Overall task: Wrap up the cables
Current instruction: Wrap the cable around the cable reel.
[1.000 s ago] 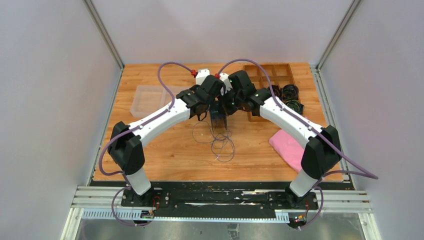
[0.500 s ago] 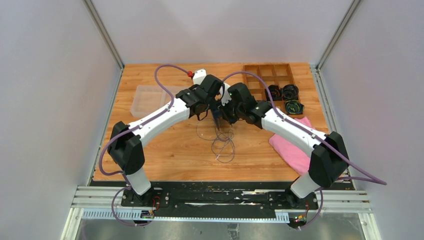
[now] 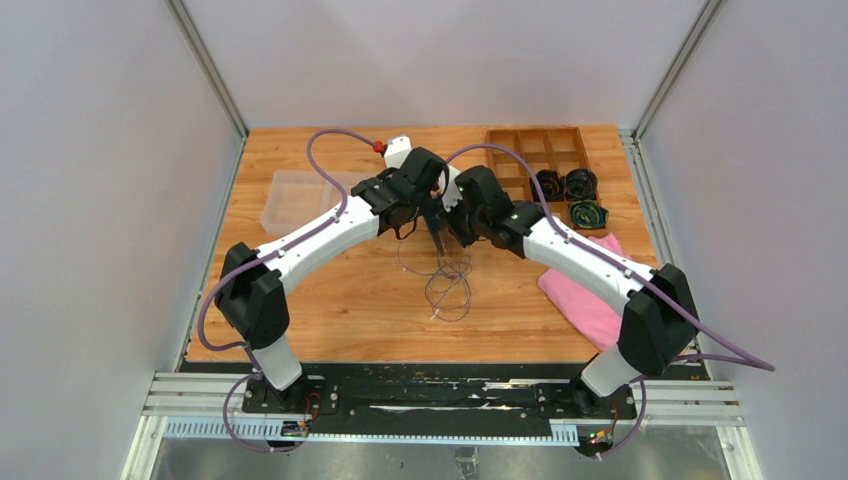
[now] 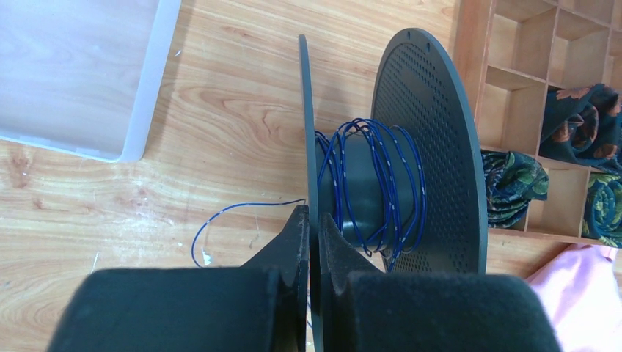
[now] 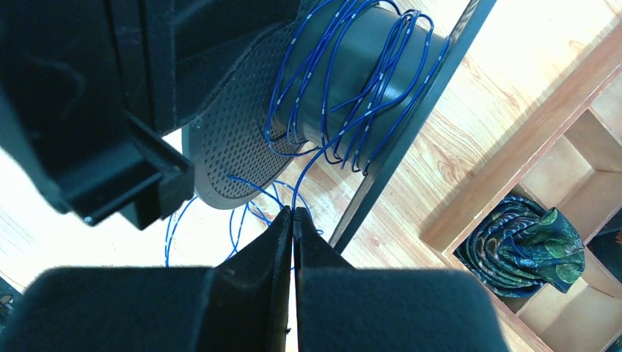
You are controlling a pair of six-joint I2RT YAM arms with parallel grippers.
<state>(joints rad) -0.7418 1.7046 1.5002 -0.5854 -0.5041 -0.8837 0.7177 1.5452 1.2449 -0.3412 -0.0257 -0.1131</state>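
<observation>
My view, bot body only | L arm + R arm: white shells, blk joint housings, sm. dark screws | purple hoses run along each | red plug on L hose | blk base mounts | fingers: matte blk, tapered wedges

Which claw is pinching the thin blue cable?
The right gripper: it is shut on the blue cable right beside the spool. The left gripper instead clamps the spool's disc by its edge.

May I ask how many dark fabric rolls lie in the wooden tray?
4 dark fabric rolls: two side by side in the wooden compartment tray's middle row, one at each near corner. The right arm may hide more.
</observation>
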